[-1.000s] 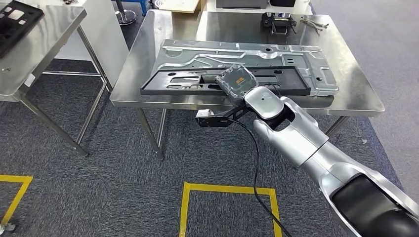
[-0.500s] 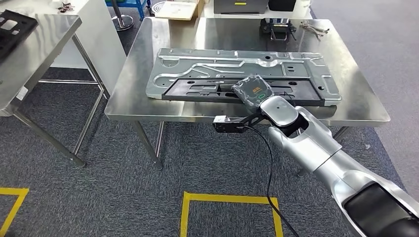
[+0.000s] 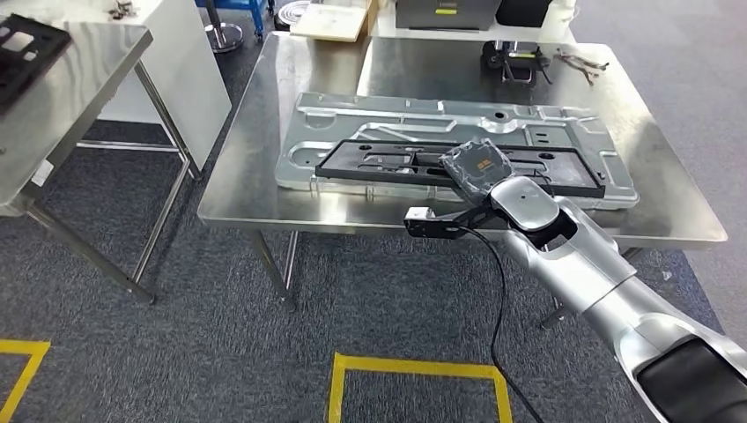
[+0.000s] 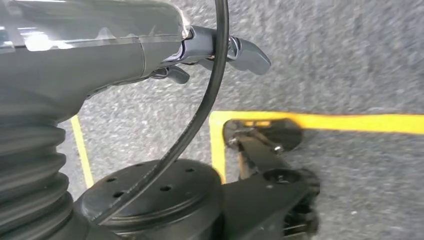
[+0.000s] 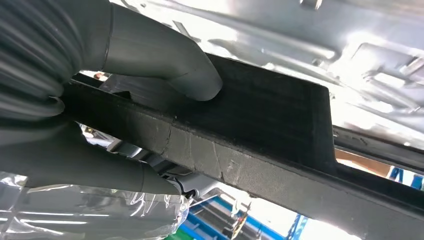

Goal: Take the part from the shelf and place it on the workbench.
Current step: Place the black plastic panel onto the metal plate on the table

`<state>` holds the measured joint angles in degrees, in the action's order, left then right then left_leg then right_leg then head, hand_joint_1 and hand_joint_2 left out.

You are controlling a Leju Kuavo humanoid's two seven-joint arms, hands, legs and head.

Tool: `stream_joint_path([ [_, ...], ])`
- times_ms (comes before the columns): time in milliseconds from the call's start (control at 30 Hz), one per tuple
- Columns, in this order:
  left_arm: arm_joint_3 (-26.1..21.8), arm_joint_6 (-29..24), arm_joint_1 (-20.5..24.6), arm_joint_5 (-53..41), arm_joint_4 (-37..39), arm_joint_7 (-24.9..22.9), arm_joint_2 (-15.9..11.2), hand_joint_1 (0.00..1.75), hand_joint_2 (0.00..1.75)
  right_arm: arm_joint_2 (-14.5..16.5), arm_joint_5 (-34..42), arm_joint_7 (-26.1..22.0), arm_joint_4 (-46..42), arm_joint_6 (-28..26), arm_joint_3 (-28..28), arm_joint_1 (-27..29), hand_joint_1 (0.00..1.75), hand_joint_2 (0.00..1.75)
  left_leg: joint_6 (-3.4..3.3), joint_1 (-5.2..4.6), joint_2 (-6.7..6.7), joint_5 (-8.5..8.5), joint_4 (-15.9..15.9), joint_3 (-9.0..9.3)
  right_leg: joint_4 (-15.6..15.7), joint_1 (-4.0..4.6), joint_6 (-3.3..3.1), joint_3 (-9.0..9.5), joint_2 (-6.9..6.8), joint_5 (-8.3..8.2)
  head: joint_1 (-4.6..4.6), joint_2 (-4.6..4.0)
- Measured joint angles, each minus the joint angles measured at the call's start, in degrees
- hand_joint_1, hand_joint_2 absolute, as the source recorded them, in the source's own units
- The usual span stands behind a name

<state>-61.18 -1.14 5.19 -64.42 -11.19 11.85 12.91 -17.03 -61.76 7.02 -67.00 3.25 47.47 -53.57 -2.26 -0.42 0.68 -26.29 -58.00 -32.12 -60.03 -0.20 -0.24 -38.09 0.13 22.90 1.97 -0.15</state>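
The part is a long black plastic frame [image 3: 370, 160] lying across a silver stamped metal panel [image 3: 370, 119] on the steel workbench [image 3: 255, 189]. My right hand [image 3: 476, 166], wrapped in clear plastic, grips the frame's near edge right of its middle. In the right wrist view the thumb [image 5: 195, 75] presses on the frame's flat black face [image 5: 265, 120] from below, with the other fingers on top. Whether the frame rests fully on the panel I cannot tell. My left hand [image 4: 215, 50] hangs over the carpet, holding nothing.
A second steel table [image 3: 88, 70] at the left carries another black part [image 3: 22, 44]. Tools [image 3: 515, 60] and a flat box [image 3: 330, 22] sit at the workbench's far edge. Yellow tape [image 3: 414, 366] marks the carpet; a black cable [image 3: 498, 291] hangs below my right arm.
The whole picture has shifted, so the camera moved. Relative to the silver panel, my right hand has carried the black frame to the right and farther onto the panel.
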Motion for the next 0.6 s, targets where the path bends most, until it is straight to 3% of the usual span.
stream_joint_path([
  [67,0.00,0.02,0.14,0.05,0.00,-0.06,0.07,0.00,1.75,-0.09,0.02,-0.01,-0.07,-0.04,-0.12,0.10,1.75,1.75,0.55,-0.05,-0.02,-0.25,-0.08,0.34,1.81,0.32,-0.41,0.69,0.01,0.22,0.01,0.00],
  [167,0.00,0.03,0.14,0.05,0.00,-0.17,0.09,0.00,1.75,-0.07,0.01,-0.01,-0.17,-0.05,-0.19,0.39,1.75,1.75,1.57,-0.10,-0.12,-1.22,-1.82,0.27,2.67,-0.17,-1.04,2.30,0.07,0.52,0.00,0.00],
  [233,0.00,0.05,0.22,0.05,0.00,-0.18,0.07,0.00,1.75,-0.03,-0.01,0.03,-0.23,-0.05,-0.21,0.43,1.75,1.75,2.23,0.20,-0.25,-3.46,-7.04,-2.42,2.91,-0.40,-1.41,3.23,0.01,1.04,0.00,0.00],
  [300,0.00,0.07,0.19,0.06,0.00,-0.22,0.07,0.00,1.75,0.01,-0.01,0.04,-0.23,-0.04,-0.21,0.66,1.75,1.75,2.86,0.59,-0.31,-5.88,-13.86,-6.77,2.88,-0.41,-1.52,3.90,0.00,1.77,0.00,0.00],
  [333,-0.01,0.07,0.12,0.06,0.00,-0.26,0.07,0.00,1.75,0.04,-0.01,0.03,-0.22,-0.04,-0.21,0.88,1.75,1.75,3.05,0.74,-0.31,-5.99,-15.58,-8.29,2.85,-0.42,-1.47,4.34,0.02,2.19,0.00,0.00],
  [367,-0.01,0.06,0.06,0.06,0.00,-0.30,0.07,0.00,1.75,0.07,-0.01,0.01,-0.22,-0.03,-0.21,1.08,1.75,1.75,3.14,0.85,-0.32,-4.90,-15.26,-8.87,2.80,-0.44,-1.38,4.86,0.06,2.63,0.00,0.00],
  [400,-0.02,0.05,0.03,0.06,0.00,-0.33,0.07,0.00,1.75,0.08,-0.02,-0.01,-0.21,-0.03,-0.22,1.24,1.75,1.75,3.12,0.93,-0.33,-2.58,-12.73,-8.37,2.74,-0.46,-1.23,5.48,0.09,3.12,0.00,0.00],
  [467,-0.02,0.01,0.01,0.06,0.00,-0.33,0.04,0.00,1.75,0.11,-0.08,0.03,-0.20,-0.04,-0.26,1.32,1.75,1.75,2.84,0.88,-0.35,2.30,-5.26,-6.07,2.68,-0.46,-0.81,6.72,0.07,4.09,-0.01,0.00],
  [533,-0.02,-0.02,0.08,0.05,0.00,-0.32,0.00,0.00,1.75,0.11,-0.17,0.09,-0.16,-0.08,-0.34,1.31,1.75,1.75,2.12,0.56,-0.37,3.78,-0.77,-4.52,2.71,-0.42,-0.19,7.23,0.03,4.78,-0.01,0.00],
  [600,-0.02,-0.06,0.07,0.04,0.00,-0.32,-0.04,0.00,1.75,0.10,-0.26,0.13,-0.14,-0.13,-0.52,1.50,1.75,1.75,1.19,0.42,-0.35,3.31,0.07,-3.98,2.39,-0.33,0.54,7.40,0.06,4.93,0.00,0.00],
])
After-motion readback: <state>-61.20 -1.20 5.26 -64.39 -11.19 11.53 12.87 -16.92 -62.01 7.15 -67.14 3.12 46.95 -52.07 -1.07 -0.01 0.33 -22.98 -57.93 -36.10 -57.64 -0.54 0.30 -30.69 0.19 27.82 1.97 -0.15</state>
